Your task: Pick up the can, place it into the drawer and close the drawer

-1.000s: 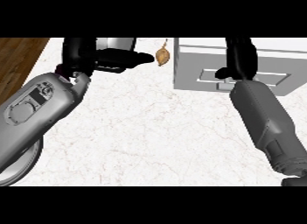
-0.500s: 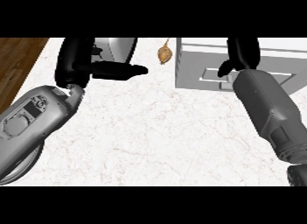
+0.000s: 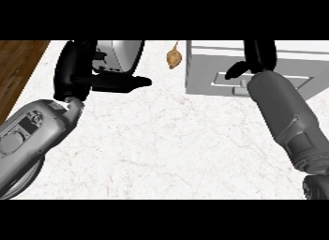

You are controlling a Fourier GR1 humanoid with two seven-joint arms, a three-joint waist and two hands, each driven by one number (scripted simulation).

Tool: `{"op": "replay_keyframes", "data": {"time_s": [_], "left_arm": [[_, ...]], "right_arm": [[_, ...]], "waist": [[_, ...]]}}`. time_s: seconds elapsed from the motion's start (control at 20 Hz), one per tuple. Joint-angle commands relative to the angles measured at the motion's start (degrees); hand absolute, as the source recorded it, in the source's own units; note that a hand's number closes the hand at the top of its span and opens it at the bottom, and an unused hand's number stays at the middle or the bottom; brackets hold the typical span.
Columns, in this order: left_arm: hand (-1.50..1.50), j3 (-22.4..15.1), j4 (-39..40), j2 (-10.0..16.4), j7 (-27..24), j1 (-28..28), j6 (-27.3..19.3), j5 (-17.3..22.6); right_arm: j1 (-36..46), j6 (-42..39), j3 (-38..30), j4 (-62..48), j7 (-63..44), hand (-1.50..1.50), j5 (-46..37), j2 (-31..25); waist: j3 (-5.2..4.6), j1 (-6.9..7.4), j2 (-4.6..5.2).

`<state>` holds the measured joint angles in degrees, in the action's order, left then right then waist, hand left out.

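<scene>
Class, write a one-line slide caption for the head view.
Left hand holds nothing; right hand at the drawer.

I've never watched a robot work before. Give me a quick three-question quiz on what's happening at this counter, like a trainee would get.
1. True or false: the can is already inside the drawer.
2. Pick one: the right robot hand is at A the drawer's front, B the can, C a plate.
3. Fill in: the left robot hand is holding ____.

Key: 1 true; 2 A; 3 nothing.
</scene>
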<state>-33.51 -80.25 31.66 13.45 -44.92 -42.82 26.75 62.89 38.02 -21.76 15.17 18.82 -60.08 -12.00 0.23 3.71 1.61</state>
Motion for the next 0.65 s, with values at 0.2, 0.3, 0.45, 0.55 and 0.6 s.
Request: {"op": "replay_keyframes", "data": {"time_s": [0.2, 0.3, 0.45, 0.55, 0.6], "left_arm": [[-1.5, 1.35, -0.89, 0.88, -1.39, 3.77, 0.98, 0.11], [-1.5, 0.34, -1.59, 0.04, -2.44, 5.23, -0.29, -1.29], [-1.5, 2.67, -1.56, 1.51, -1.09, 5.05, 0.82, -0.5], [-1.5, 3.07, -3.02, 2.13, -1.03, 5.9, 0.87, -1.13], [-1.5, 3.91, -4.03, 2.72, -3.02, 8.85, 2.33, -0.58]], "right_arm": [[5.05, -4.4, -11.81, 3.32, 6.92, -1.5, 14.96, 5.75], [6.22, -8.17, -14.15, 3.21, 7.33, -1.5, 18.0, 5.9], [5.88, -8.68, -16.03, 3.55, 8.9, -1.5, 20.89, 8.36], [5.73, -10.17, -16.93, 2.88, 10.8, -1.5, 22.0, 6.36], [6.63, -12.43, -16.8, 2.39, 9.65, -1.5, 21.85, 3.63]], "waist": [[0.0, 0.83, -0.33], [-0.05, 0.15, -0.65], [-0.13, -1.11, -0.94], [-0.12, -0.57, -0.67], [-0.18, -0.64, -0.74]]}}
